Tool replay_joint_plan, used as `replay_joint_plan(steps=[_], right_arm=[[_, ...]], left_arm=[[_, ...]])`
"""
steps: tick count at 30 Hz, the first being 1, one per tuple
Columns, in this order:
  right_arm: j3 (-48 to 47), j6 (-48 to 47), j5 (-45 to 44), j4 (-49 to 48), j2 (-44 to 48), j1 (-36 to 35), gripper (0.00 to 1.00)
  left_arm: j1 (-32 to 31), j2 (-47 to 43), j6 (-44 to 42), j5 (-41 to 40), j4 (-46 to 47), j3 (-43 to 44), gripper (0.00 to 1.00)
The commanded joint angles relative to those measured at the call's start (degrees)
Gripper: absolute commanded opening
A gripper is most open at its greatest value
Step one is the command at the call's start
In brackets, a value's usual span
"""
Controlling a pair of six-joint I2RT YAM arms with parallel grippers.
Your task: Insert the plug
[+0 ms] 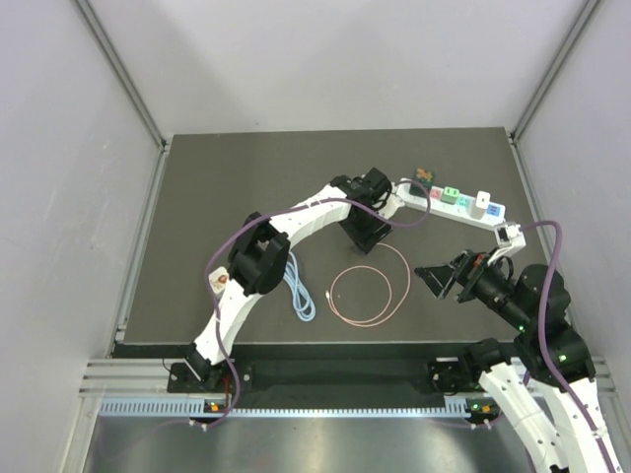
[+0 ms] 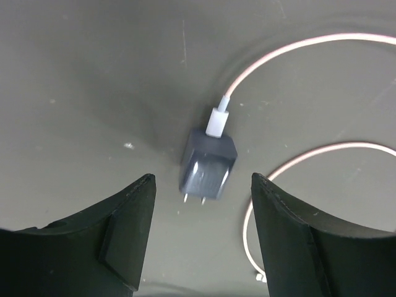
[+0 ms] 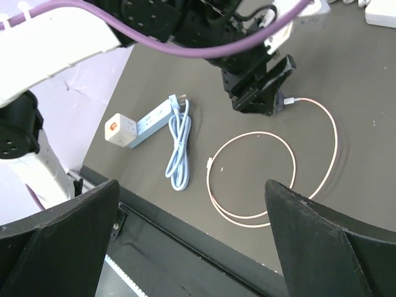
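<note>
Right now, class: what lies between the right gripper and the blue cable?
The looped pink cable lies between the right gripper and the blue cable, clearest in the top view.

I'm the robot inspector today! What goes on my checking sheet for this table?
Surface: dark table, flat.
Job's things: black plug lies on its side, unplugged; white power strip far right.
Clutter: small white strip with blue cable.
End effectors: left end effector open astride plug, not touching; right end effector open, empty.
Cables: pink cable looped from plug.
Surroundings: grey walls.
</note>
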State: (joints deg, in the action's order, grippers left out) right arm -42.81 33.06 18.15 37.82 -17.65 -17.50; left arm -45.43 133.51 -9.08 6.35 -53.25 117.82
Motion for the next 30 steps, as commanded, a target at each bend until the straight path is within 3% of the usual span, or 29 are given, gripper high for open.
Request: replay_joint_plan(steps=[1, 6, 8, 9, 11, 14, 18, 19, 20, 22, 23, 24, 27, 30], right_arm=[[-0.61, -0.19, 0.3, -0.73, 0.34, 0.01, 1.0], [-0.88, -0.89, -0.66, -0.47, 0.16, -0.08, 1.0], [-0.09, -0.8, -1.1, -0.64, 0.16, 0.01, 1.0], [0.35, -0.45, -1.36, -0.82, 0.07, 0.01, 1.0], [1.84, 0.16, -2.93, -0.65, -1.06, 0.01, 1.0], [2.81, 0.95, -4.87, 0.41, -4.48, 0.01, 1.0], [3.43, 1.39, -7.77, -2.4, -7.57, 0.01, 1.0], [3.87, 1.48, -8.56, -5.01, -8.01, 0.01, 1.0], [4.22, 1.57, -9.96, -6.61, -8.54, 0.01, 1.0], [5.27, 2.01, -11.37, -10.38, -8.72, -0.08, 1.0], [5.54, 2.01, -11.82, -13.53, -9.07, 0.01, 1.0], [5.72, 1.92, -12.52, -15.31, -9.33, 0.01, 1.0], [7.73, 0.79, -14.28, -23.39, -10.3, -0.26, 0.99], [9.58, -0.01, -14.38, -30.42, -12.14, -0.87, 0.98]], left_arm=[[-0.01, 1.91, -2.25, -0.81, -0.36, 2.94, 0.68], [-0.1, 4.03, -2.78, 1.29, -0.1, 2.94, 0.58], [-0.1, 3.86, -2.0, 2.87, -0.01, 2.94, 0.49], [-0.1, 3.51, -1.64, 3.49, 0.43, 2.94, 0.44], [0.08, 2.11, 0.2, 6.46, 0.7, 2.77, 0.19], [1.83, -2.36, 7.74, 17.33, 6.03, -0.9, 0.0], [5.78, -12.81, 30.03, 23.43, 23.24, -14.07, 0.0], [6.31, -18.15, 40.27, 25.45, 28.16, -22.2, 0.0], [6.58, -20.72, 45.16, 27.9, 41.26, -26.28, 0.0], [7.2, -27.04, 59.05, 30.47, 52.76, -36.28, 0.0], [7.55, -28.56, 63.79, 31.0, 63.08, -38.95, 0.0], [8.16, -29.62, 73.41, 31.44, 67.8, -41.42, 0.0], [8.25, -32.17, 89.43, 31.88, 84.2, -51.08, 0.0], [7.64, -33.93, 100.0, 29.61, 96.01, -55.49, 0.0]])
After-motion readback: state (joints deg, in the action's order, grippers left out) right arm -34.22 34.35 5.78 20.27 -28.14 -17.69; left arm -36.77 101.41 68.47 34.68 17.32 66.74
